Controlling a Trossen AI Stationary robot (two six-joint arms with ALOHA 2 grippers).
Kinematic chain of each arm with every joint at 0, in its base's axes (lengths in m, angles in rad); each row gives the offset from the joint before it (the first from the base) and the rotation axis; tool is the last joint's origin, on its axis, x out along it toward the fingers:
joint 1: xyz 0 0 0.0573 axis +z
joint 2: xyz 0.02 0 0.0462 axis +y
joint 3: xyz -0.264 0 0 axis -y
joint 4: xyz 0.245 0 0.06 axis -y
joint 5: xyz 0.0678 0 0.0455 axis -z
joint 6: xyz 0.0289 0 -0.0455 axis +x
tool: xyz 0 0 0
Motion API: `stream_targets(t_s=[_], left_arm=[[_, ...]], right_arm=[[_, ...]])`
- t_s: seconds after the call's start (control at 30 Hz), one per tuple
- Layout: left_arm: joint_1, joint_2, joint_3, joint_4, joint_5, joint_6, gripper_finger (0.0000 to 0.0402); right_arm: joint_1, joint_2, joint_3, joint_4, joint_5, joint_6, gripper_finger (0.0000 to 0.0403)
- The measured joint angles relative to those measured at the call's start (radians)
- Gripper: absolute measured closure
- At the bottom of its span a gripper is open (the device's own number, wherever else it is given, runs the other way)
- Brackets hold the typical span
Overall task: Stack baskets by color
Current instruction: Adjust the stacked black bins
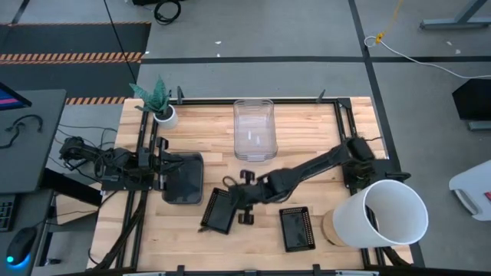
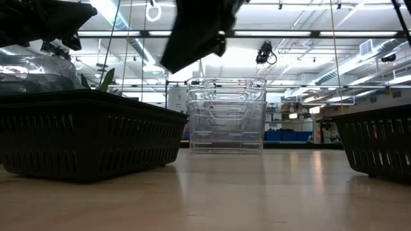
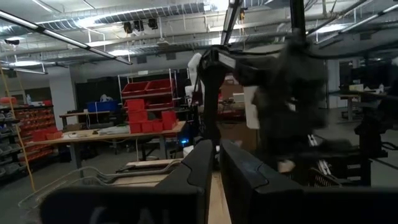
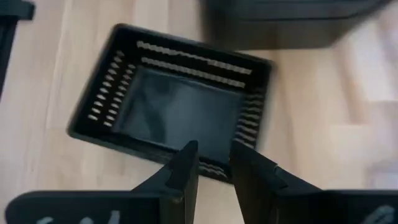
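A black perforated tray (image 1: 217, 210) sits flat on the table left of centre (image 2: 83, 138). My right gripper (image 4: 215, 152) hovers above the tray's right-hand rim (image 4: 211, 167), slanting down toward the table's left. Its fingers are a little apart, with nothing between them. A second black tray (image 1: 296, 228) rests on the table near the front edge. A stack of clear baskets (image 1: 253, 129) stands at the far middle. A smoky grey basket (image 1: 184, 179) sits at the left, and my left gripper (image 3: 217, 171) waits slightly open at its left side, pointing slightly upward.
A big white round bucket (image 1: 381, 215) lies at the front right beside my right arm. A small white plant pot (image 1: 164, 115) stands at the far left corner. Bare wood shows between the clear stack and the two black trays.
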Motion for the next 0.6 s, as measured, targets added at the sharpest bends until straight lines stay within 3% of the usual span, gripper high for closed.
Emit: stream_targets(t_s=[0.27,0.6], left_arm=[[0.0,0.006,0.0,-0.007,0.0,0.0,0.0371],[0.0,0.006,0.0,-0.003,0.0,0.0,0.0362]], right_arm=[[0.025,0.217,0.259,-0.032,-0.036,-0.069,0.0304],[0.026,0.415,0.573,-0.382,-0.07,-0.128,0.0304]])
